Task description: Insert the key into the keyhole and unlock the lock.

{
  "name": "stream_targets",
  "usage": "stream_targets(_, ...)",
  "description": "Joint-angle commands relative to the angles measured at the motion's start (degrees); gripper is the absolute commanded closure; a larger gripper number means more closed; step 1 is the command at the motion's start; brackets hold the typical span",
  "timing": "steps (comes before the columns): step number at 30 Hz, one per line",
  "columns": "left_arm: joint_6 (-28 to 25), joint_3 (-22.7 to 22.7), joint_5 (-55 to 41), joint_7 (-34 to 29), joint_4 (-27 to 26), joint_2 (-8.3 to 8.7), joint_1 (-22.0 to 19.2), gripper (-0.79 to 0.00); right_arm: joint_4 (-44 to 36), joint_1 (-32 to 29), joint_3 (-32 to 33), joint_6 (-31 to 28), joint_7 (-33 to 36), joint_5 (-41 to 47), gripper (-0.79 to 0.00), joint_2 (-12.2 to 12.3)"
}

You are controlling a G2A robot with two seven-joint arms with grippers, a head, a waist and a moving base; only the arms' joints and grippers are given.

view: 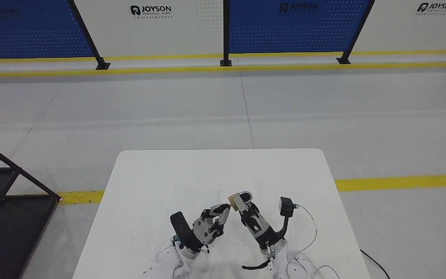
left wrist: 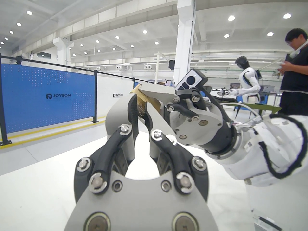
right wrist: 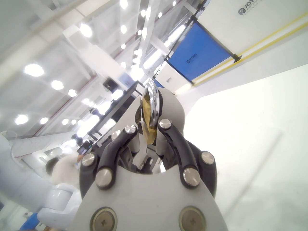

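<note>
A brass padlock (view: 240, 201) with a chrome shackle (right wrist: 153, 102) is held above the front middle of the white table (view: 209, 167). My right gripper (view: 244, 207) is shut on the padlock's body (right wrist: 147, 123). In the left wrist view the padlock (left wrist: 140, 93) sits in the right gripper (left wrist: 150, 95) just beyond my left gripper (left wrist: 139, 106). The left gripper (view: 224, 210) is shut on a small key (left wrist: 142, 112), and the key's end meets the padlock. How deep the key sits is hidden by the fingers.
Both arms come in from the table's front edge and meet close together. A black frame (view: 21, 188) stands beside the table's left side. Blue and white barrier panels (view: 160, 28) line the far floor.
</note>
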Motion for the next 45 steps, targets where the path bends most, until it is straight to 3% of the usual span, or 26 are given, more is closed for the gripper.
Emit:
stream_targets(1, 1.13, 0.11, 0.97, 0.41, 0.03, 0.1, -0.07, 0.0, -0.03, 0.0, -0.03, 0.02, -0.04, 0.01, 0.0, 0.02)
stream_targets(10, 4.36, 0.26, 2.22, 1.15, -0.28, 0.48, -0.19, 0.0, -0.11, -0.02, -0.06, 0.12, -0.21, -0.04, 0.0, 0.15)
stream_targets(15, 0.45, 0.91, -2.68, 1.05, -0.35, 0.4, -0.16, 0.0, -0.16, -0.07, -0.07, 0.12, -0.31, -0.07, 0.0, 0.22)
stream_targets(17, -1.22, 0.95, -4.34, 0.19, -0.35, 0.46, -0.05, -0.166, -0.17, -0.06, -0.06, 0.11, -0.24, -0.13, 0.0, 0.26)
stream_targets(19, -3.09, 0.91, -5.95, -0.7, -0.68, 0.57, 0.13, -0.453, -0.19, -0.08, -0.04, 0.12, -0.26, -0.13, 0.0, 0.3)
stream_targets(20, -4.31, 0.88, -6.87, -1.15, -0.88, 0.64, 0.3, -0.517, -0.21, -0.09, -0.03, 0.15, -0.31, -0.19, 0.0, 0.31)
stream_targets(21, -6.2, 0.91, -8.48, -1.78, -1.08, 0.7, 0.65, -0.683, -0.22, -0.11, -0.03, 0.16, -0.35, -0.21, 0.0, 0.33)
stream_targets(22, -7.76, 0.73, -9.82, -2.63, -1.39, 0.8, 0.84, -0.773, -0.26, -0.12, -0.02, 0.11, -0.38, -0.23, 0.0, 0.34)
stream_targets(28, -18.94, -1.54, -19.01, -9.95, -3.29, 1.88, 2.75, -0.785, -0.26, -0.22, 0.07, -0.12, -0.49, -0.27, 0.0, 0.46)
stream_targets(32, -31.28, -2.97, -30.07, -19.19, -2.87, 2.92, 3.88, -0.785, -0.32, -0.27, 0.21, -0.49, -0.27, -0.24, 0.0, 0.57)
stream_targets(36, -32.13, 0.25, -48.83, -32.94, -6.37, 4.81, 4.48, -0.785, -0.24, -0.26, 0.36, -1.62, 0.28, -0.85, 0.0, 0.75)
stream_targets(38, -32.13, -0.73, -58.65, -39.02, -8.24, 6.27, 3.96, -0.785, -0.23, -0.32, 0.39, -1.89, 0.29, -1.12, 0.0, 0.81)
stream_targets(45, -32.13, -1.2, -59.87, -39.54, -8.4, 6.47, 3.92, -0.785, -0.23, -0.35, 0.35, -1.97, 0.29, -1.14, 0.0, 0.83)
